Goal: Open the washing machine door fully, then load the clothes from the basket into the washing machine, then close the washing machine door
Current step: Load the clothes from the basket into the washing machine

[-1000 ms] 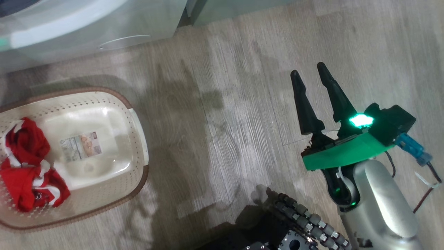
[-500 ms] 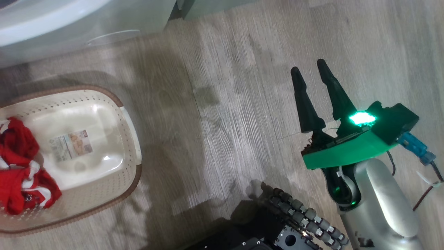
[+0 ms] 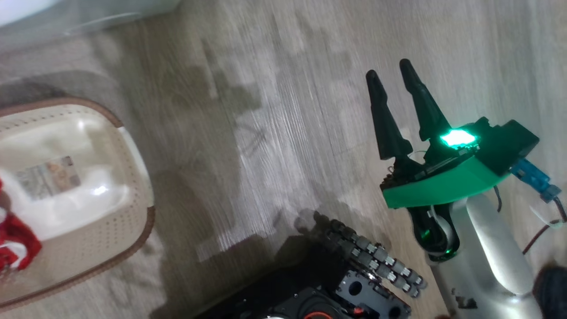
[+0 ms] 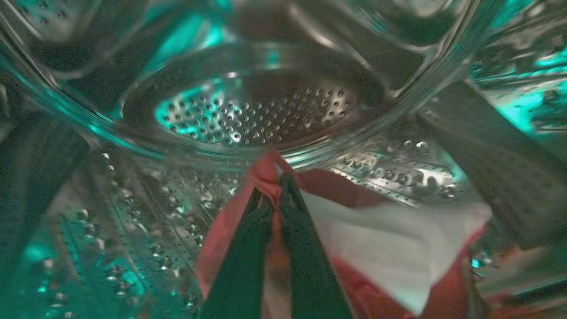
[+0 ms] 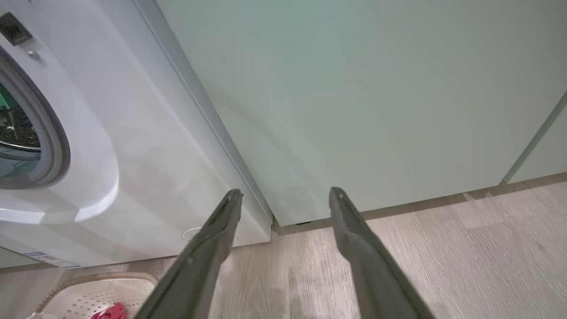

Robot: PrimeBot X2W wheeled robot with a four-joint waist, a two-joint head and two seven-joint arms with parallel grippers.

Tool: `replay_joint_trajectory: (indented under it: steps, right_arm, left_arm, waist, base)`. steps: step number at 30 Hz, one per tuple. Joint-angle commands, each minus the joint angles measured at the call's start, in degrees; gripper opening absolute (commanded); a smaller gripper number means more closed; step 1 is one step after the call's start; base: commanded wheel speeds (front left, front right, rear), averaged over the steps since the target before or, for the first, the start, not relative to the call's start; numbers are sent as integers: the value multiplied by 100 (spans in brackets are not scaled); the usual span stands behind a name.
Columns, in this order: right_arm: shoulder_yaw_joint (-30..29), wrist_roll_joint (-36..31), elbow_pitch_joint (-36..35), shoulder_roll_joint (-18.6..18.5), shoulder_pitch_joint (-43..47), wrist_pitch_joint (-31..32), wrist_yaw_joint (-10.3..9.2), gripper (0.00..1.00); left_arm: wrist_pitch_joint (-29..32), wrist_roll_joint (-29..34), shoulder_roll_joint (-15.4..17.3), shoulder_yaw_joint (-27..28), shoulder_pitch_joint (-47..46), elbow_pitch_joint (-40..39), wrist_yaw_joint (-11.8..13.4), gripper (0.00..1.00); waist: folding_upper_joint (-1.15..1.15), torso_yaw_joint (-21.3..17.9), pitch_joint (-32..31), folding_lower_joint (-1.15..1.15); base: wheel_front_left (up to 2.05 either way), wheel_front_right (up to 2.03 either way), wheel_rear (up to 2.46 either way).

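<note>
Inside the perforated drum (image 4: 257, 115) of the washing machine (image 5: 155, 155), the left pincer (image 4: 275, 177) clamps 1 red-and-white garment (image 4: 390, 239) hanging beneath it for loading, while the right pincer (image 3: 388, 68) idles, fingers spread, with more clothes (image 3: 13, 239) in the basket (image 3: 137, 190) well to its left.

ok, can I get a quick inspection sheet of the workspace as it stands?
Surface: wood-look floor, shadowed, no spills seen.
Job's things: basket on the floor, red clothes at its left end in the head view; washing machine with its opening uncovered; one red-and-white garment inside the drum.
Clutter: nothing seen.
Grippers: left gripper shut on the garment, inside the drum; right gripper open, empty, over bare floor.
Cables: blue connector with thin wires at the right wrist; cable chain on the robot's base.
Surroundings: pale green panel beside the washing machine.
</note>
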Motion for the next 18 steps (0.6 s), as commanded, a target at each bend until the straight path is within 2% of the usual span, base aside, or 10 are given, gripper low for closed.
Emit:
replay_joint_trajectory:
  steps: [1,5,11,12,13,14,18]
  right_arm:
    - [110,63,-190,-3,115,-53,0,100]
    - [109,83,-193,-3,136,-53,0,100]
    - [50,11,-183,-3,105,-53,0,100]
    - [27,-9,-180,-3,107,-53,0,100]
    - [9,-29,-177,-3,110,-53,0,100]
    - [-13,-55,-172,-3,120,-53,0,100]
    - [-80,-145,-151,-3,173,-53,0,100]
  left_arm:
    - [-170,11,293,231,-236,100,-34,0]
    - [-246,-83,184,258,-266,480,-41,0]
    - [-295,-488,-175,436,-179,902,-3,0]
    - [-361,-542,-239,468,-145,916,22,24]
    - [-424,-598,-306,498,-98,923,46,75]
    - [-470,-646,-367,514,-37,928,62,100]
    - [-756,-883,-571,655,325,824,150,100]
  waist:
    - [0,-126,165,-1]
    - [0,-118,194,-1]
    - [0,4,132,-1]
    - [0,36,107,-1]
    - [0,68,72,-1]
    - [0,105,30,-1]
    - [0,248,-174,-1]
  base:
    - [0,0,0]
    - [0,0,0]
    - [0,0,0]
    - [0,0,0]
    - [0,0,0]
    - [0,0,0]
    - [0,0,0]
